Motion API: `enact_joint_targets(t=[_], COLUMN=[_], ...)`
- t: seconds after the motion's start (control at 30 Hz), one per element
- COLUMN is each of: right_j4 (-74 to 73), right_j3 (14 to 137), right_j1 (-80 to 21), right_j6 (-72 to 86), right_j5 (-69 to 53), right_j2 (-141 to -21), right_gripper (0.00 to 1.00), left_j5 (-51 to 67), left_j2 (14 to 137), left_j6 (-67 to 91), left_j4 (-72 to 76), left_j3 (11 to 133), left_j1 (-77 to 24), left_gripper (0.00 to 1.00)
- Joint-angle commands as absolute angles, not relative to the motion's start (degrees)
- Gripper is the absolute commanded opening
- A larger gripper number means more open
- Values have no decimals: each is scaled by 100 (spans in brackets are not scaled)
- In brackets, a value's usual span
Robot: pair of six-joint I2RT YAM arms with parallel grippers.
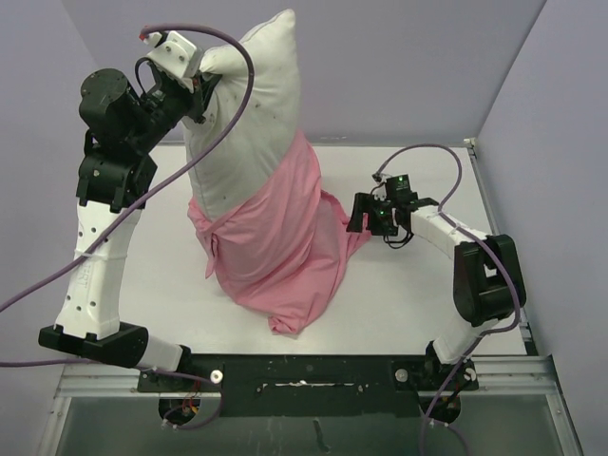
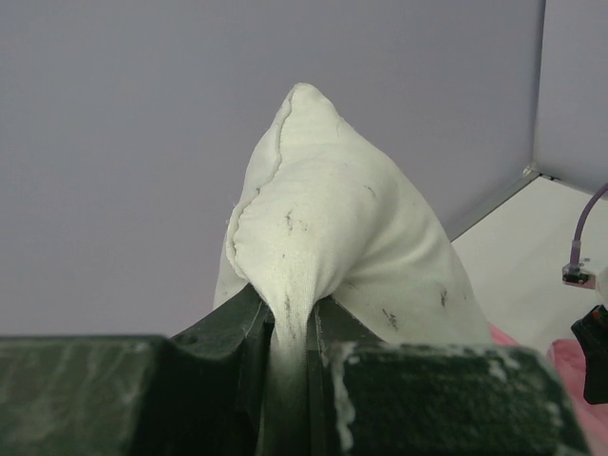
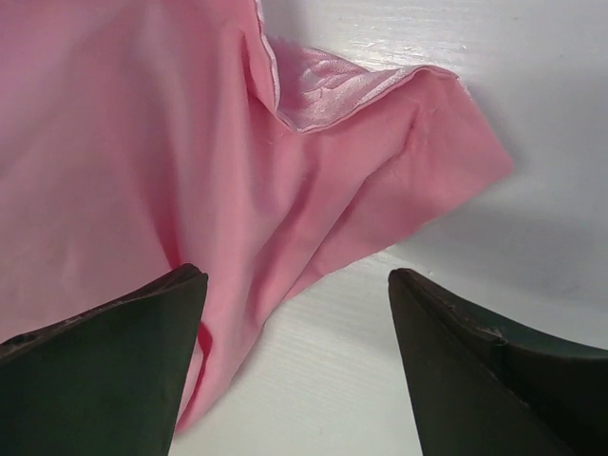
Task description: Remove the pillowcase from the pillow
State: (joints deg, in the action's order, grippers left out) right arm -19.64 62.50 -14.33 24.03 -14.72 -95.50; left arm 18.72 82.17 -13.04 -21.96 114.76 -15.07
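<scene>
Top external | left hand (image 1: 201, 84) raised, pinching pillow (image 1: 255, 119) corner | right hand (image 1: 359, 215) low (agape)

The right tool (image 3: 296, 277) gapes wide at the pillowcase (image 3: 142, 142) edge.

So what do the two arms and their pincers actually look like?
The left arm and right arm have white shells with chunky black joints. A purple cable loops along each. The left pincer and right pincer have dark wedge-shaped fingers, the left's scuffed whitish.
</scene>
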Motion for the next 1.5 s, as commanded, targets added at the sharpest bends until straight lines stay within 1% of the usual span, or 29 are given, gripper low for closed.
enact_joint_targets(t=[0.0, 0.13, 0.27, 0.37, 0.4, 0.47, 0.5, 0.6, 0.63, 0.67, 0.83, 1.03, 1.13, 1.33, 1.47], right_j4=[-1670, -1786, -1754, -1743, -1800, -1929, -1981, -1951, -1905, -1861, -1785, -1593, -1787, -2090, -2249], right_j3=[6600, 6903, 7196, 7359, 7398, 7407, 7361, 6952, 6755, 6541, 5627, 4542, 4508, 4542, 4561], right_j1=[-1518, -1785, -2101, -2336, -2391, -2412, -2390, -2154, -2027, -1887, -934, 1004, 1623, 2671, 2869], right_j6=[2139, 2118, 2421, 2651, 2743, 2935, 2996, 3162, 3243, 3327, 3659, 4524, 4521, 4581, 4724], right_j5=[-1425, -1007, -599, -265, -151, 3, 98, 384, 451, 502, 594, -25, -202, -491, -377], right_j2=[-9889, -10416, -10834, -11034, -11081, -11148, -11135, -10779, -10619, -10414, -9360, -7909, -7588, -7225, -7155], right_gripper=[79, 80, 79, 74, 70, 54, 42, 10, 3, 0, 0, 0, 0, 0, 0], left_j5=[1999, 2022, 2036, 2038, 2042, 2050, 2050, 1930, 1830, 1684, 1218, 1107, 1125, 987, 821], left_j2=[7873, 7868, 7820, 7784, 7764, 7720, 7691, 7596, 7567, 7560, 7743, 8103, 8264, 8648, 8799], left_j6=[-1262, -1235, -1270, -1312, -1330, -1423, -1513, -2067, -2305, -2588, -3632, -3917, -3838, -3198, -2589], left_j4=[-1554, -1564, -1551, -1547, -1546, -1527, -1504, -1275, -1133, -989, -395, 31, 242, 559, 906], left_j3=[11645, 11624, 11545, 11485, 11474, 11430, 11389, 11202, 11129, 11071, 11246, 11852, 12153, 12925, 13172], left_j1=[-1514, -1529, -1529, -1520, -1518, -1520, -1520, -1511, -1503, -1484, -1178, -538, -56, 995, 1709], left_gripper=[0, 0, 0, 0, 0, 0, 0, 0, 0, 0, 0, 0, 0, 0, 0])
